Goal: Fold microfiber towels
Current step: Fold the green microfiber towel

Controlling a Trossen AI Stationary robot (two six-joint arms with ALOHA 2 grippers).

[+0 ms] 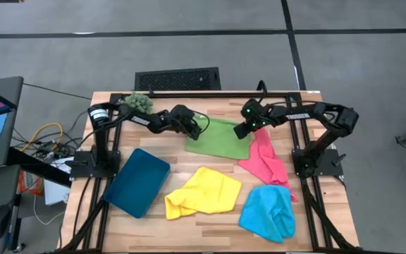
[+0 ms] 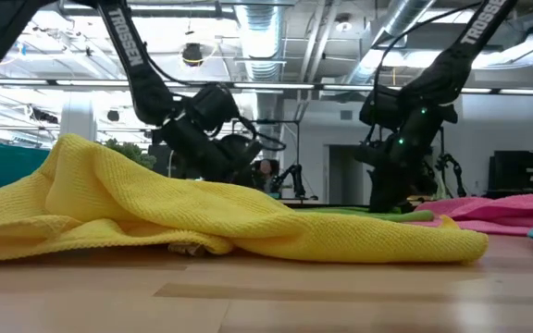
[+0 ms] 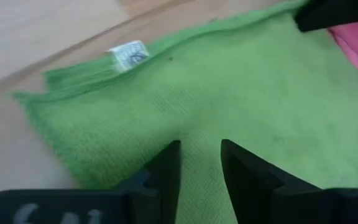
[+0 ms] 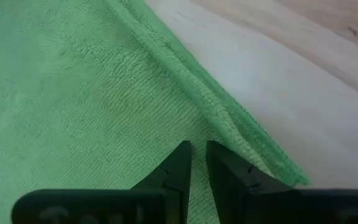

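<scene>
Green microfiber towel (image 1: 220,139) lies at the surface's (image 1: 210,219) far middle in the high view, a pincer at each side. Left pincer (image 3: 199,163), in its wrist view, stands slightly spread over the cloth; right pincer (image 4: 198,163) pinches its doubled edge. Judged mid-fold; the left has just closed, apparently on cloth.

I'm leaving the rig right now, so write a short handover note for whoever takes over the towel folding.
Left end effector: over the green towel near its left edge, jaws slightly apart, cloth apparently held.
Right end effector: at the green towel's right edge, jaws nearly closed; whether it pinches the cloth cannot be told.
Towels: green lies mid-table, already doubled over once. Pink is crumpled to its right, partly overlapping it. Yellow and light blue lie bunched along the near side.
Done: a first fold of green, apparently.
Left: finish green, then fold pink, yellow and light blue.
</scene>
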